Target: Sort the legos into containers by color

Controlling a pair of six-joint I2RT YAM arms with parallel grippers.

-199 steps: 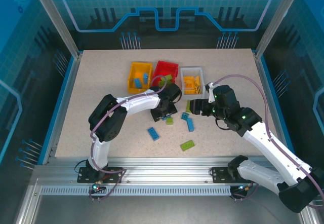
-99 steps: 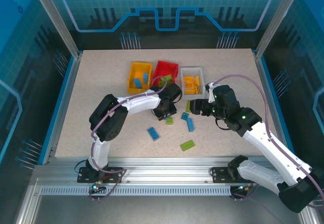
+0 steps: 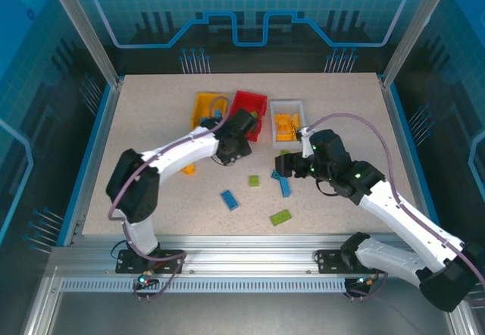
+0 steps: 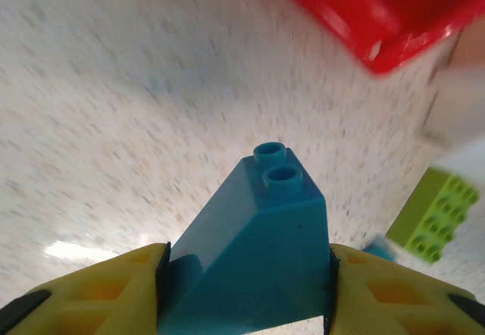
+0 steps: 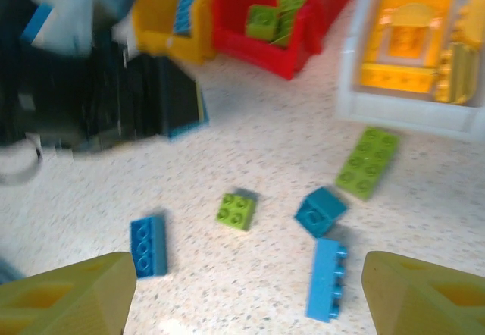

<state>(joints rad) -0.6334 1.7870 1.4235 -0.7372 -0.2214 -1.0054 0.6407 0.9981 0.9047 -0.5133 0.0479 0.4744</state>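
Just in front of the yellow bin (image 3: 201, 108) and red bin (image 3: 258, 98), the left gripper (image 4: 244, 289) grips a blue sloped brick (image 4: 258, 229) (two studs at its far end); the right gripper (image 5: 242, 297) gapes wide above loose legos (image 5: 326, 278) near the white bin (image 5: 409, 120).

left arm (image 3: 180, 154) across yellow bin (image 3: 200, 109), right table (image 3: 356, 115) bare

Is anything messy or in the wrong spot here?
Nothing looks broken or tipped. But bricks lie loose on the table, outside the bins: a green brick beside the white bin, a small green brick and a long blue brick. The left gripper holds a sloped blue brick.
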